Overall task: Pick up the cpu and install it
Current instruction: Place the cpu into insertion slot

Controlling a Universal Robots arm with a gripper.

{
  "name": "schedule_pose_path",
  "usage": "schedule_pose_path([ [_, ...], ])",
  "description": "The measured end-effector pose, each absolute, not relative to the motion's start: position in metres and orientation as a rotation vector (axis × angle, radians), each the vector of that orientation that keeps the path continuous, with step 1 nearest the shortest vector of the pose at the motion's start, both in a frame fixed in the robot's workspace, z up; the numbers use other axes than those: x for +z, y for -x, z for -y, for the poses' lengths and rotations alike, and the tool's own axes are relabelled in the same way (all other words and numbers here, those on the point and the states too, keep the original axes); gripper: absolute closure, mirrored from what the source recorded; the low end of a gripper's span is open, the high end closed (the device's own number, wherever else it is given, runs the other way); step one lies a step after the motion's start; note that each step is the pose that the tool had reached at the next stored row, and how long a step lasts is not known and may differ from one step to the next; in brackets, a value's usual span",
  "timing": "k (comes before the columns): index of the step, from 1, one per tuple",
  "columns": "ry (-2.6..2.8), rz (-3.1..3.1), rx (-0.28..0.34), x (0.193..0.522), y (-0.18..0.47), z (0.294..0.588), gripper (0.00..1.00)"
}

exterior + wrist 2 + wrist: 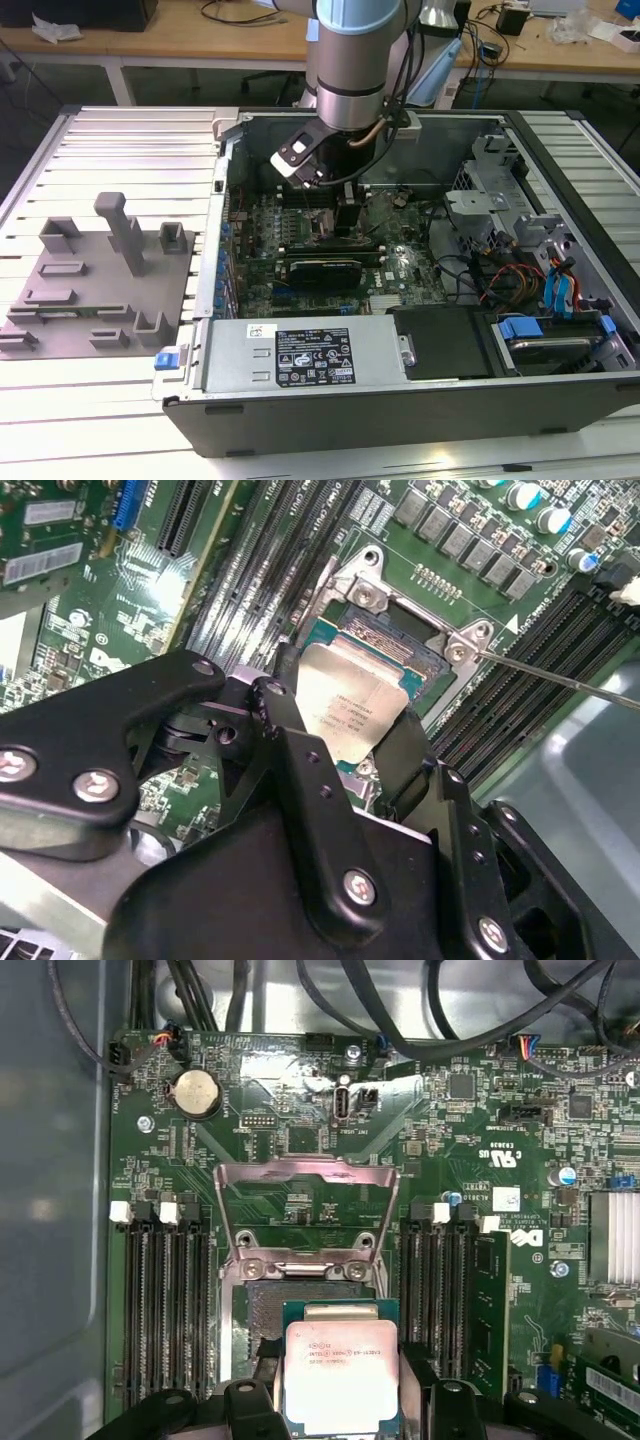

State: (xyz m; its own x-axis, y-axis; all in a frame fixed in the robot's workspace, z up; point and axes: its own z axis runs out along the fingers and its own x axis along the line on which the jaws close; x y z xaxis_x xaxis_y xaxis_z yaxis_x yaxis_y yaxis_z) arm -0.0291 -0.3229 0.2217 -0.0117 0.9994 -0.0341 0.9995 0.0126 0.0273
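1. While the jaws clamp the cpu (352, 708) by opposite edges, it hangs just over the open socket (262, 1312) (load frame (306, 1169) raised).
2. The motherboard (400, 265) lies inside the open computer case (400, 412).

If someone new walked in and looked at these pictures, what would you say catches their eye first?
Probably the robot arm, which reaches down into the open computer case in the exterior view. In both wrist views, the shiny cpu is gripped in the hand over the motherboard socket, whose metal frame is swung open.
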Motion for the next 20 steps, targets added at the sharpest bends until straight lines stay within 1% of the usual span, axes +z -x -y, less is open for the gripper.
schedule_pose_path([
  [5,-2.178,-2.204,-0.007,0.218,0.029,0.318,0.45],
  [20,-2.181,-2.208,-0.005,0.207,0.029,0.315,0.45],
])
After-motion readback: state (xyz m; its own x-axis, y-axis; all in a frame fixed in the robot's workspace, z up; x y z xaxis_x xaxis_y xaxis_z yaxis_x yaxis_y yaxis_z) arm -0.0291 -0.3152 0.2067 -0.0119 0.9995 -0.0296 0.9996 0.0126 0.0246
